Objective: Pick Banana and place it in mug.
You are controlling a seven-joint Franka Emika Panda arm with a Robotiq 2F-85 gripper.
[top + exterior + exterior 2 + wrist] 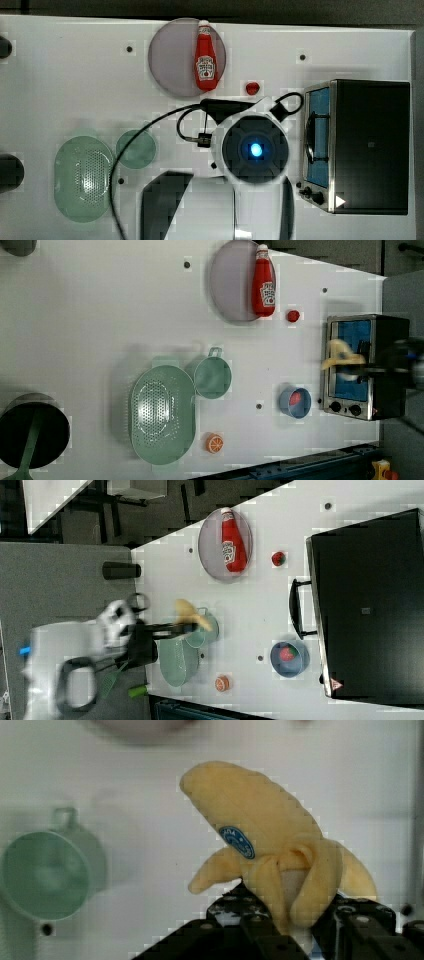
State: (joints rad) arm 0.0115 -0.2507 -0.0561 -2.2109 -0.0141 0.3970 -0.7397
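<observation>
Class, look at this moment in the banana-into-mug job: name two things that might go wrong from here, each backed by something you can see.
1. The claw pinches the banana near its peeled end, so most of it sticks out beyond the grip; it may swing or slip while carried.
2. The mug sits right beside the perforated basket; the banana looks long against the mug's opening, so a slightly off release may drop it into the basket or tip the mug.
</observation>
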